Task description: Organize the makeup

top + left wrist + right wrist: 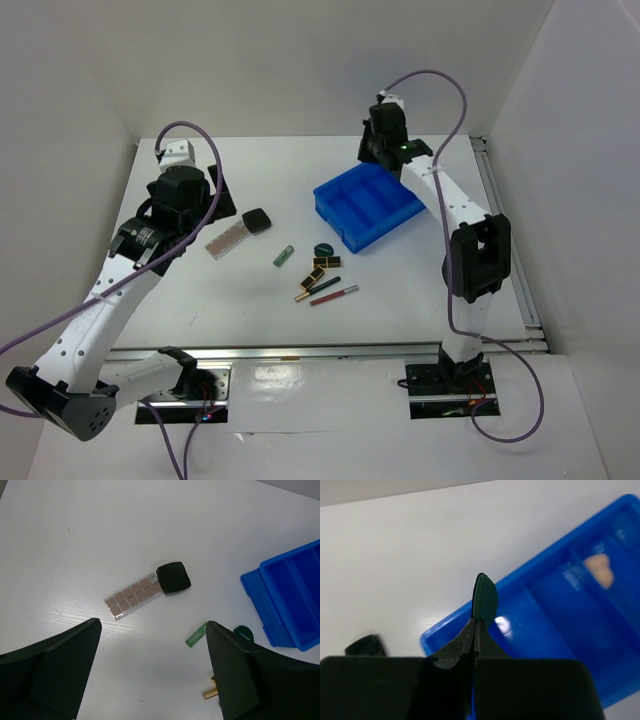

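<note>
Top external view: blue divided tray [352, 212] sits angled at far right of table [270, 170]. Beige sponge [600, 570] lies in one compartment. Right arm stretched forward over tray's far-left corner. Right gripper [476, 629] pinched tight on thin green sponge [484, 596], edge-up over tray rim. Left arm bent. Left gripper [152, 626] hovers above table, fingers spread wide, holding nothing. Beneath it, pinkish glitter strip [132, 597] touches black square compact [173, 578]. Green round jar [243, 632] and green tube [197, 634] lie nearer tray. Gold-black lipsticks [318, 272] and thin pencils [334, 294] cluster just off tray's near corner.
</note>
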Robot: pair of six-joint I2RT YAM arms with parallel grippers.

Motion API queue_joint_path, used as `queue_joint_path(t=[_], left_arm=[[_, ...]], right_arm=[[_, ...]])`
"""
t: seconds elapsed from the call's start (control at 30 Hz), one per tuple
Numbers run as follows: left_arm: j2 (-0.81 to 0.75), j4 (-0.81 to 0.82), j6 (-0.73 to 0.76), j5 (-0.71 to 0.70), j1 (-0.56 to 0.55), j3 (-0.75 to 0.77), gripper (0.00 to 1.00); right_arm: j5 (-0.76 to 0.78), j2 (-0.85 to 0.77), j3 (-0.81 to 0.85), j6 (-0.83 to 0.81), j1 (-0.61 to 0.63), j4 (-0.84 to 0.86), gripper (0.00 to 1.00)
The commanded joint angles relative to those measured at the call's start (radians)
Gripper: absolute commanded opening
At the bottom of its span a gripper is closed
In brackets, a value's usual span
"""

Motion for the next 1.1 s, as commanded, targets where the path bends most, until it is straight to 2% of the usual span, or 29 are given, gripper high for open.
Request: queue_joint_path(t=[0.0,0.1,0.33,0.57,0.6,0.67,0.73,0.77,0.8,0.93,0.97,1.0,1.07], left_arm=[[-0.007,0.025,0.01,-0.01,-0.002,0.004,1.0],[-0.007,0.025,0.01,-0.01,-0.002,0.004,1.0],[-0.007,0.025,0.01,-0.01,-0.002,-0.005,1.0],[0.003,0.035,0.01,0.019,-0.002,-0.005,1.0],[0.003,0.035,0.01,0.019,-0.002,-0.005,1.0],[0.003,0.035,0.01,0.029,-0.002,-0.005,1.0],[0.003,0.035,0.01,0.029,-0.002,-0.005,1.0],[0.003,0.035,0.01,0.029,-0.002,-0.005,1.0],[0.003,0.035,0.021,0.029,-0.002,-0.005,1.0],[-0.006,0.024,0.03,0.016,-0.002,-0.005,1.0],[-0.017,0.024,0.039,0.003,-0.002,-0.005,1.0],[-0.017,0.024,0.039,-0.011,-0.002,-0.005,1.0],[-0.026,0.024,0.05,-0.011,-0.002,-0.005,1.0]], right_arm=[[-0.014,-0.013,-0.004,0.012,-0.092,0.031,0.0],[-0.037,0.039,0.041,0.012,-0.174,0.019,0.0],[-0.024,0.154,0.09,0.001,-0.273,-0.004,0.0],[0.069,0.207,0.079,0.001,-0.304,0.008,0.0],[0.058,0.207,0.079,0.001,-0.313,0.008,0.09],[0.058,0.22,0.116,0.001,-0.313,-0.001,0.42],[0.049,0.236,0.143,0.001,-0.313,-0.039,0.66],[0.058,0.236,0.143,0.001,-0.313,-0.04,0.72],[0.058,0.202,0.13,0.001,-0.299,-0.04,0.73],[0.078,0.06,0.023,-0.008,-0.255,0.017,0.72],[0.089,0.024,-0.008,-0.008,-0.22,0.029,0.69],[0.089,-0.009,-0.039,-0.02,-0.198,0.039,0.54],[0.049,-0.115,-0.149,-0.037,-0.143,0.078,0.34]])
